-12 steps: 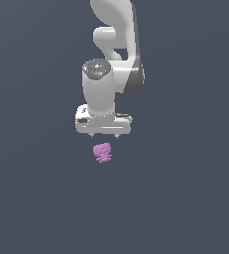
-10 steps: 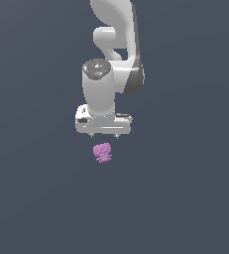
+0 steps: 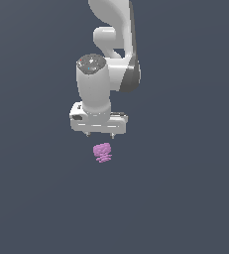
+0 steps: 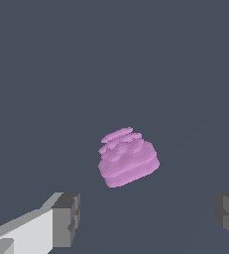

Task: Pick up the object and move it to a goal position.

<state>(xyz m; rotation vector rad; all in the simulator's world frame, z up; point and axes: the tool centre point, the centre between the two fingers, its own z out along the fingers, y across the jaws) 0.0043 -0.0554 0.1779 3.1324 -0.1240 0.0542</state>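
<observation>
Currently gripper (image 3: 100, 135) hangs above the object (image 3: 102, 153), clear of it, jaws spread wide with nothing between them. Wrist view: pink-purple lumpy object (image 4: 127, 158) lies on the dark grey floor (image 4: 185, 74), ahead of both grey fingertips (image 4: 66, 220).

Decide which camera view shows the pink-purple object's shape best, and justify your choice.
The wrist view: the object looks larger there, showing its stacked, ridged surface, apart from the open hand. In the exterior view it is only a small pink lump below the hand.
</observation>
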